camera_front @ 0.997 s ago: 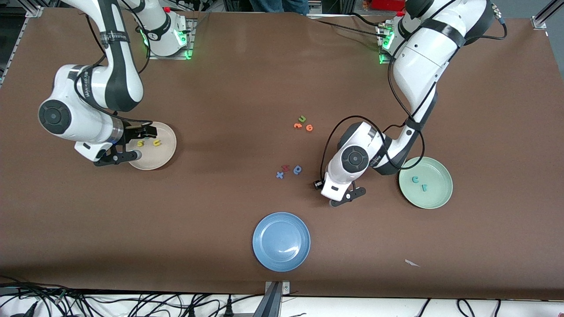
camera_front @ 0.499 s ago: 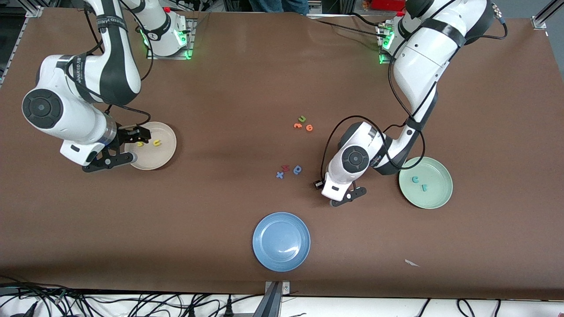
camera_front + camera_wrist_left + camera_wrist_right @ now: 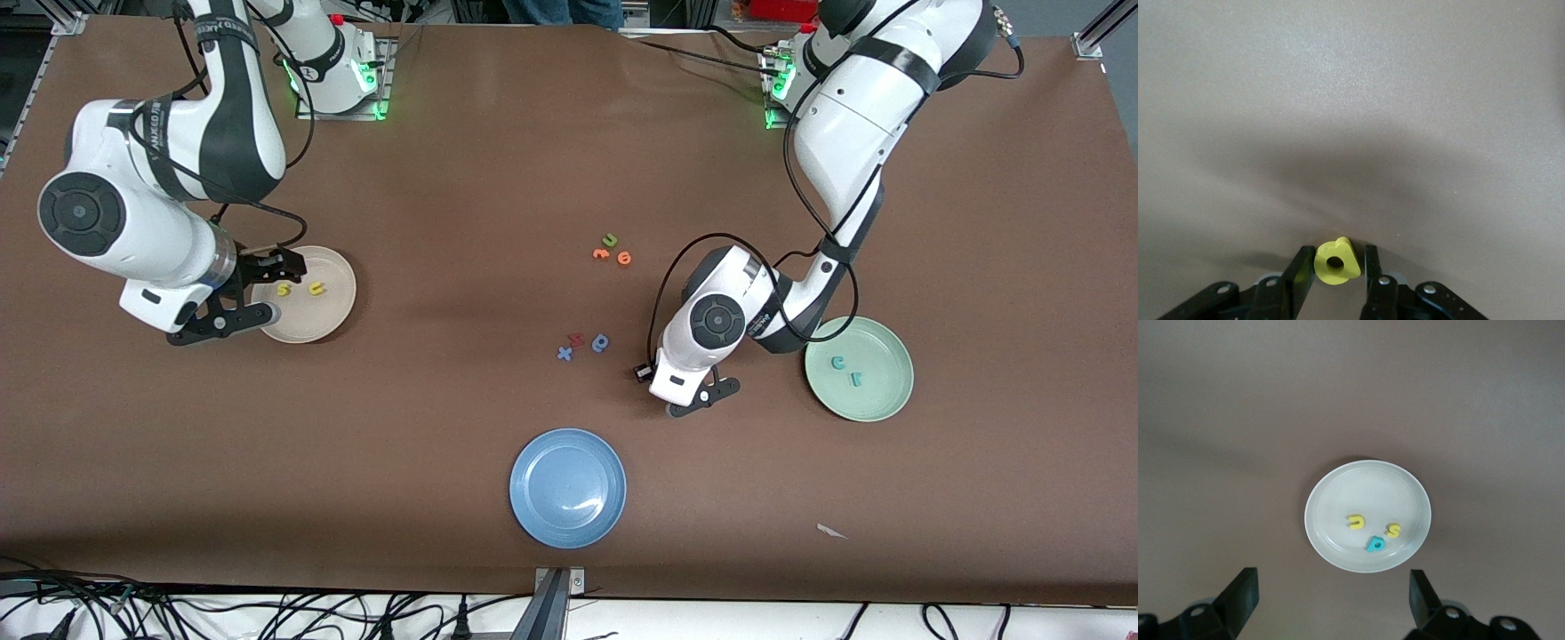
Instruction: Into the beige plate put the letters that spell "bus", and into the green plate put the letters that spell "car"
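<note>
The beige plate [image 3: 342, 302] [image 3: 1331, 493] lies toward the right arm's end of the table. It holds a yellow "u" [image 3: 316, 287] [image 3: 1356, 521], a yellow "s" [image 3: 284, 289] [image 3: 1394, 530] and a teal "b" [image 3: 1375, 543]. My right gripper [image 3: 277, 288] [image 3: 1331, 583] hangs open and empty over the plate's edge. The green plate [image 3: 889, 356] holds a teal "c" [image 3: 837, 362] and a teal "r" [image 3: 855, 378]. My left gripper [image 3: 689, 404] [image 3: 1335, 253] is down at the table beside the green plate, closing on a yellow "a" [image 3: 1336, 261].
A blue plate [image 3: 567, 487] lies near the table's front edge. A green "u" with two orange letters [image 3: 609, 249] and a blue "x", a red letter and a blue letter [image 3: 582, 344] lie mid-table. A paper scrap [image 3: 831, 531] lies near the front.
The right arm has risen and drawn back toward its end of the table, its gripper now over the beige plate's edge. The left arm has stayed in place.
</note>
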Robot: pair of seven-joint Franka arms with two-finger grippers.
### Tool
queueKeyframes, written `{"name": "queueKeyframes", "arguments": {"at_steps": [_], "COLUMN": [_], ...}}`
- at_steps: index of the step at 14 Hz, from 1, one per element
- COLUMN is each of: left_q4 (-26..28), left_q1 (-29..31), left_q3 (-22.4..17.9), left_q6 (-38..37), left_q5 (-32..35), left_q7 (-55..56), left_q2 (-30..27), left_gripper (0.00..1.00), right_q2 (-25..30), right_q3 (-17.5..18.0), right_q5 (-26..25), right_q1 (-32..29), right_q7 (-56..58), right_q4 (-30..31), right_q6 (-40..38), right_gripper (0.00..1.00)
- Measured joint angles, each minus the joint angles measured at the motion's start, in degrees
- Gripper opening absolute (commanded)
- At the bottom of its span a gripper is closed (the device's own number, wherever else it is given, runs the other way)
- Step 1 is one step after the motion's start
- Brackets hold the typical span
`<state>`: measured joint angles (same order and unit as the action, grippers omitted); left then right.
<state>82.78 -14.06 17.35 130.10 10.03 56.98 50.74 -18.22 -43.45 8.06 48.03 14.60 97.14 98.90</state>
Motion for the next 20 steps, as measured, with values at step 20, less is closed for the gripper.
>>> {"name": "queueKeyframes", "arguments": {"at_steps": [20], "left_q4": [0.12], "left_q1": [15.13], "left_q3": [-1.28], "left_q6": [-11.10], "left_q5": [1.87], "left_q7": [-35.96], "left_q2": [-6.69], "left_gripper": [0.20], "right_q2": [18.32], "right_q3": [42.86], "right_q5": [-9.41], "right_q1": [-45.71], "right_q7": [-15.18], "right_q4": [-0.89], "right_q6": [-3.12], "right_gripper": [1.00]}}
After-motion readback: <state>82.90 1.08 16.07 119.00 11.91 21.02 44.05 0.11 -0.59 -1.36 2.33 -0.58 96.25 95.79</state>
